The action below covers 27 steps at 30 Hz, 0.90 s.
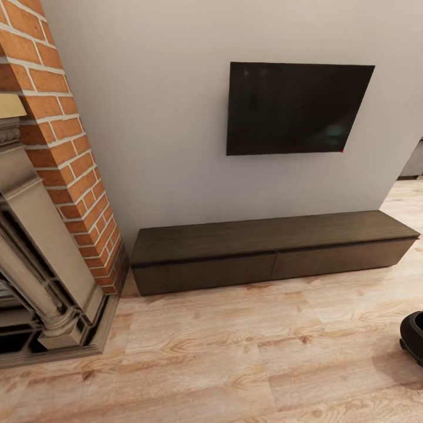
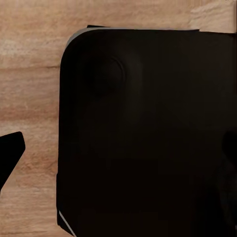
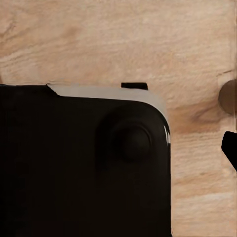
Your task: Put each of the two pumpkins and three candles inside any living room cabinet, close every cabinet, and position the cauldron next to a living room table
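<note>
Living room, pale wood-plank floor [image 1: 235, 352], plain grey wall, black wall-mounted TV [image 1: 296, 108], red brick fireplace column [image 1: 64, 147] at left. Long low dark-brown wooden cabinet [image 1: 270, 249] against far wall, both drawer fronts shut, handle-less: likely stiff, needs pull at top edge gap. Squat black cauldron [image 1: 413, 336] on floor at near right edge, partly cut off; judged rigid, heavy, best gripped at rim. Claw state, both arms: cannot tell.

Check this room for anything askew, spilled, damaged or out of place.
Nothing stands out. The cabinet sits flush to the wall with both drawer fronts shut; the TV hangs intact. The cauldron stands alone on the wooden floor, cut off by the picture's edge.
</note>
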Tool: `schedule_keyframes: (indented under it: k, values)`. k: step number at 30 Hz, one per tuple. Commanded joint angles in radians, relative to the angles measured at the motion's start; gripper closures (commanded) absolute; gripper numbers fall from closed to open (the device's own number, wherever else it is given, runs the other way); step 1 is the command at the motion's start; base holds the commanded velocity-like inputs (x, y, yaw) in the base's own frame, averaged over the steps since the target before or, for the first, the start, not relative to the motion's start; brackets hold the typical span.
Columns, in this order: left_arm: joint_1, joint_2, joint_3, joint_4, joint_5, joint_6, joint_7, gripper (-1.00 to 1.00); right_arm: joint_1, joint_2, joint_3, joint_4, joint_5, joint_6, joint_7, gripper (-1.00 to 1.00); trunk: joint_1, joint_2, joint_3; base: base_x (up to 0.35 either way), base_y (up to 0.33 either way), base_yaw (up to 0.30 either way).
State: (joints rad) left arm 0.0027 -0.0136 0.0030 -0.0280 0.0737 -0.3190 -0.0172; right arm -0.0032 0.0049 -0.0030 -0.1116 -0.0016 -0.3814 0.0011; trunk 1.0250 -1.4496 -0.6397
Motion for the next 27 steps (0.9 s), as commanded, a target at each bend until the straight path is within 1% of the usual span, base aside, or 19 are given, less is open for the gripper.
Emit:
schedule_keyframes:
  k: [1,5,6,7,9,10,11,12,14,15,16,17,18,21,22,23,24,26,27]
  values:
    - [0.0,0.0,-0.001,-0.003,0.006,-0.002,-0.002,-1.0,-0.001,0.0,-0.001,-0.052,0.0,0.02,0.0,-1.0,0.0,0.0,-0.001,0.0,0.0,-0.005]
    - [-0.002,0.001,-0.003,-0.011,0.005,-0.002,-0.002,-1.0,-0.001,0.001,-0.001,-0.236,-0.001,0.176,0.001,-1.0,0.0,0.0,-0.001,0.0,0.0,-0.002]
    - [-0.005,0.004,-0.002,-0.025,0.006,-0.001,-0.002,-1.0,-0.001,0.001,-0.001,-0.316,-0.001,0.242,0.002,-1.0,0.0,0.0,-0.001,0.0,0.0,0.0]
    - [-0.006,0.006,-0.002,-0.035,0.007,-0.001,-0.001,-1.0,-0.001,0.001,0.0,-0.359,-0.001,0.276,0.002,-1.0,0.0,0.0,-0.001,0.0,0.0,0.0]
    - [-0.007,0.011,-0.001,-0.089,0.01,0.006,0.0,-1.0,-0.001,0.0,0.001,-0.543,-0.002,0.408,0.002,-1.0,0.0,0.0,-0.001,0.0,0.0,0.0]
    - [-0.008,0.012,-0.001,-0.104,0.011,0.008,0.0,-1.0,-0.001,0.0,0.001,-0.588,-0.002,0.439,0.002,-1.0,0.0,0.0,-0.001,0.0,0.0,0.0]
    - [-0.009,0.015,0.0,-0.135,0.012,0.011,0.0,-1.0,-0.001,0.0,0.001,-0.676,-0.006,0.497,0.003,-1.0,0.0,0.0,-0.001,0.0,0.0,0.0]
    - [-0.01,0.017,0.0,-0.151,0.013,0.013,-0.001,-1.0,-0.001,0.0,0.001,-0.717,-0.01,0.524,0.005,-1.0,0.0,0.0,-0.001,0.0,0.0,0.0]
    - [-0.012,0.027,0.002,-0.223,0.016,0.032,-0.002,-1.0,-0.001,-0.001,0.001,-0.862,-0.053,0.606,0.017,-1.0,0.0,0.0,-0.001,0.0,0.0,0.0]
    - [-0.012,0.03,0.002,-0.246,0.019,0.045,-0.002,-1.0,-0.001,-0.002,0.001,-0.894,-0.07,0.619,0.024,-1.0,0.0,0.0,-0.001,0.0,0.0,0.0]
    - [-0.013,0.036,0.002,-0.296,0.029,0.084,-0.002,-1.0,-0.001,-0.003,0.001,-0.952,-0.111,0.64,0.04,-1.0,0.0,0.0,-0.001,0.0,0.0,0.0]
    - [-0.013,0.039,0.003,-0.324,0.036,0.113,-0.003,-1.0,-0.001,-0.003,0.001,-0.977,-0.135,0.648,0.051,-1.0,0.0,0.0,-0.001,0.0,0.0,0.0]
    - [-0.013,0.043,0.003,-0.385,0.056,0.188,-0.003,-1.0,-0.001,-0.004,0.0,-1.021,-0.192,0.658,0.078,-1.0,0.0,0.0,-0.001,0.0,0.0,0.0]
    - [-0.013,0.061,0.002,-0.603,0.123,0.473,-0.008,-1.0,-0.001,-0.006,-0.004,-1.081,-0.402,0.667,0.184,-1.0,0.0,0.0,-0.001,0.0,0.0,0.0]
    - [-0.013,0.064,0.002,-0.641,0.132,0.518,-0.011,-1.0,-0.001,-0.007,-0.004,-1.084,-0.435,0.666,0.199,-1.0,0.0,0.0,-0.001,0.0,0.0,0.0]
    - [-0.013,0.069,0.002,-0.72,0.147,0.598,-0.02,-1.0,-0.001,-0.008,-0.004,-1.085,-0.493,0.662,0.224,-1.0,0.0,0.0,-0.001,0.0,0.0,0.0]
    - [-0.014,0.072,0.002,-0.796,0.16,0.669,-0.033,-1.0,-0.001,-0.007,-0.004,-1.075,-0.537,0.656,0.24,-1.0,0.0,0.0,-0.001,0.0,0.0,0.0]
    - [-0.021,0.076,0.003,-0.941,0.182,0.803,-0.053,-1.0,-0.001,-0.007,-0.004,-1.035,-0.587,0.634,0.257,-1.0,0.0,0.0,-0.001,0.0,0.0,0.0]
    - [-0.027,0.076,0.004,-0.975,0.188,0.838,-0.056,-1.0,-0.001,-0.007,-0.004,-1.024,-0.594,0.625,0.259,-1.0,0.0,0.0,-0.001,0.0,0.0,0.0]
